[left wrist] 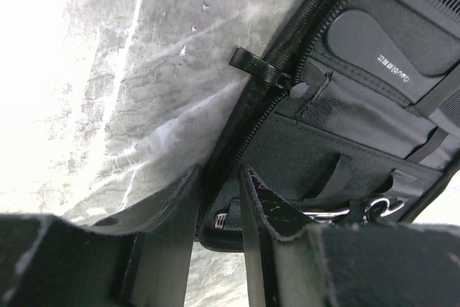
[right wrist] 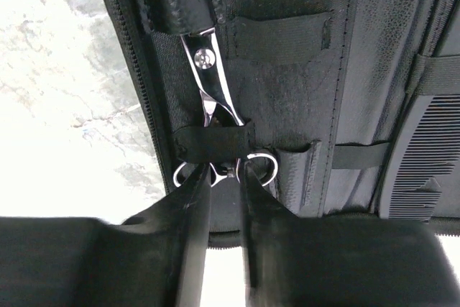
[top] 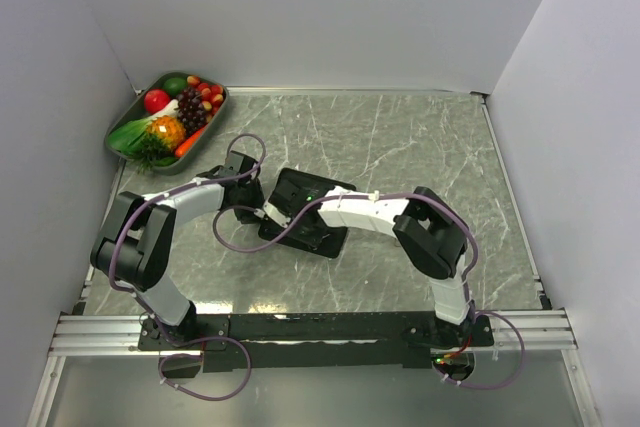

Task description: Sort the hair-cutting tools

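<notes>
I see 1 pair of scissors (right wrist: 212, 84) strapped inside the open black case (right wrist: 287, 106) on the table (top: 420, 147). My right gripper (right wrist: 219, 181) sits at the ring handles, fingers slightly apart; I cannot tell if it grips. My left gripper (left wrist: 219, 174) straddles the case's zipper edge; I cannot tell if it pinches.

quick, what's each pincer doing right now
left pincer: astride the zipped edge of the black rectangular fabric pouch
right pincer: astride the ring handles of the thin silver metal scissors; grip cannot be told
</notes>
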You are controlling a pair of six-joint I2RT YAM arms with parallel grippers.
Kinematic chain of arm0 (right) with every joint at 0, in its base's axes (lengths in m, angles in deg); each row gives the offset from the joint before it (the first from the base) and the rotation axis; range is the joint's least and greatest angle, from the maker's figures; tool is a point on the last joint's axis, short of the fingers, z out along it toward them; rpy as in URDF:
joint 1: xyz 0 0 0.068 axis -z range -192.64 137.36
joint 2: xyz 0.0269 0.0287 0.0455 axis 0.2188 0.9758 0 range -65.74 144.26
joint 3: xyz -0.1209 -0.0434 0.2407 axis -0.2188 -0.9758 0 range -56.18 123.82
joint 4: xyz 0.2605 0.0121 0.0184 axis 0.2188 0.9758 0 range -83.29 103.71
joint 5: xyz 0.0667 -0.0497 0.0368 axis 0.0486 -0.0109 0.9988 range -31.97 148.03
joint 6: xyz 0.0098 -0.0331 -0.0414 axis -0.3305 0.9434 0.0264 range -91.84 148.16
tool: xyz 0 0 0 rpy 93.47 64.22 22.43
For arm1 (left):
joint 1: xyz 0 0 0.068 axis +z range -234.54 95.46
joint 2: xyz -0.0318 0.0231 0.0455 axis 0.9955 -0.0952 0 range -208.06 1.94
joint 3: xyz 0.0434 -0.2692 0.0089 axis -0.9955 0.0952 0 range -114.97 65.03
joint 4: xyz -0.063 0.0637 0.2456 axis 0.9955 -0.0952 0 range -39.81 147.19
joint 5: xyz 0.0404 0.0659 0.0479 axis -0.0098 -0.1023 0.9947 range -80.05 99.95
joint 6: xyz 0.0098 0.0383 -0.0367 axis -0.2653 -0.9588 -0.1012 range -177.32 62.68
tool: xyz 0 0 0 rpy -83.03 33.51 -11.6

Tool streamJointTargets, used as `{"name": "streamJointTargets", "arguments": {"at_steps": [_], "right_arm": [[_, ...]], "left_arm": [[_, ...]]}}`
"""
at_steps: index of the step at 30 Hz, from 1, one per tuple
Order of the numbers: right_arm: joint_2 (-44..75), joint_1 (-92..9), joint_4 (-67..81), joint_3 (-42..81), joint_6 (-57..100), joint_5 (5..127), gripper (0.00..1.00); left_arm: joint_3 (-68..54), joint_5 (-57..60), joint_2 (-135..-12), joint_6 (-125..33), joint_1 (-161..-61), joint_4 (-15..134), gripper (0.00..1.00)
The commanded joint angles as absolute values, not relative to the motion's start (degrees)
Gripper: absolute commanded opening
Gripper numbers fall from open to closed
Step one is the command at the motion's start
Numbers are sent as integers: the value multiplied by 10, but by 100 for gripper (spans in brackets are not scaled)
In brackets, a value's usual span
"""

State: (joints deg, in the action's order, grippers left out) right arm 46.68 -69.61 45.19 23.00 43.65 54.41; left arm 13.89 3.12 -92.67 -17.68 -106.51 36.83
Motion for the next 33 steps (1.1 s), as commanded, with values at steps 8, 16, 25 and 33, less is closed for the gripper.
{"name": "streamJointTargets", "arguments": {"at_steps": [8,16,25,33], "right_arm": [[316,-711,402,199,362,425,52],[200,-713,479,128,249,397,53],[120,-715,439,-4,145,526,17],[119,-750,388,-37,145,594,0]], "left_arm": [[163,44,-968,-192,-1083,341,37],[99,76,-911,-209,-1083,277,41],[-102,135,-896,-260,-1082,202,49],[-258,64,-1032,-323,-1082,240,3]]}}
